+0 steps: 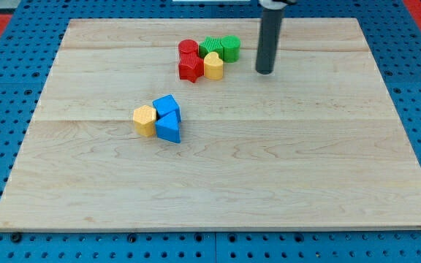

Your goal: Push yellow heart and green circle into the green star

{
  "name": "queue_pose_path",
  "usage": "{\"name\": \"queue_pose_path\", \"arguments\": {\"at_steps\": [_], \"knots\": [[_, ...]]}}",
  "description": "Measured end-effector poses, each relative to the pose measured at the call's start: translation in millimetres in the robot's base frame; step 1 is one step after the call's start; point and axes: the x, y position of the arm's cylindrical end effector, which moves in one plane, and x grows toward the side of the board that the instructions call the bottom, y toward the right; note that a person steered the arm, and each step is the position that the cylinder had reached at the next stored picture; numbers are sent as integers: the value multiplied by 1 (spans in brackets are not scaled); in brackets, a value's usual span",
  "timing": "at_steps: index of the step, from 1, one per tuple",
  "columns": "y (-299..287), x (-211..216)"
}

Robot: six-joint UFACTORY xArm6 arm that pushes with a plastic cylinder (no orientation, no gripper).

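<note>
The dark matte rod's tip [264, 71] rests on the pale grained wooden board [269, 175], just right of the green circle [230, 47]; it has no jaws and holds nothing. The ribbed circle, green star [211, 46] and yellow heart [213, 65] touch at the far side, beside a red cylinder [188, 49] and a red star [191, 68].

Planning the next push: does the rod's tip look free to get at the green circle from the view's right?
Probably yes. My tip stands right of the green circle, with only bare board between them.
</note>
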Motion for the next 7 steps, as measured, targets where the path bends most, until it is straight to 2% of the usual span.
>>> {"name": "queue_pose_path", "arguments": {"at_steps": [1,2,4,6,7], "knots": [[20,-79],[20,-136],[-39,-128],[-46,-38],[-43,-13]]}}
